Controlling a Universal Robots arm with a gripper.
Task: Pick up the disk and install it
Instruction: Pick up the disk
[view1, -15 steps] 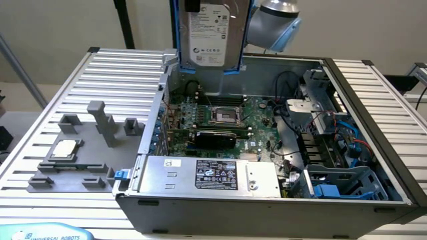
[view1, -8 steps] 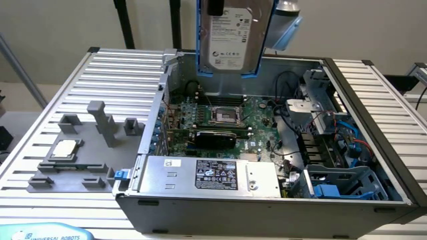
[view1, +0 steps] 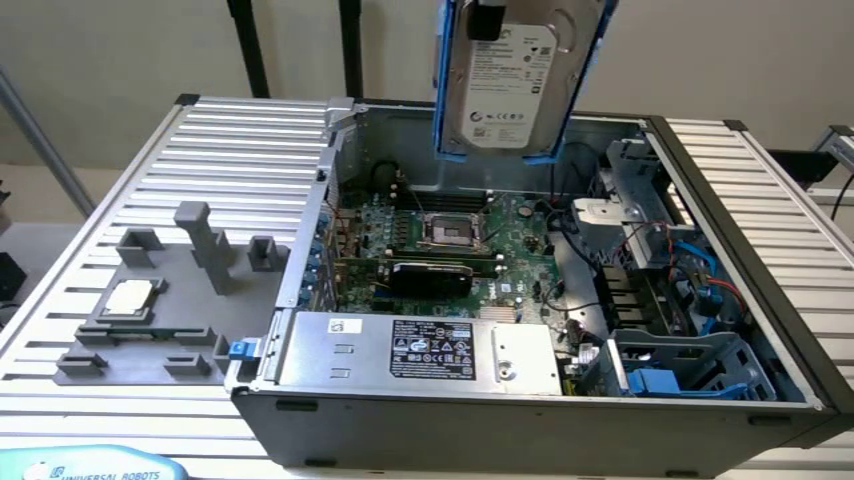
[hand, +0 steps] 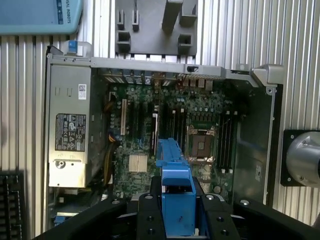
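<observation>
Hanging above the open computer case (view1: 534, 430), the disk (view1: 514, 85) is cut off by the exterior view's upper edge, label facing out. The gripper (hand: 177, 202) pinches its blue-railed edge between black fingers (hand: 148, 212). A ribbed metal table (view1: 227, 150) lies underneath, with a pale wall behind.

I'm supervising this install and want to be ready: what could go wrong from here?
The silver rectangular hard drive with blue plastic rails hangs above the open grey computer case; if it slipped from the gripper, it could strike the green motherboard.
Loose blue and red cables near the blue-grey plastic drive bay might snag it.
</observation>
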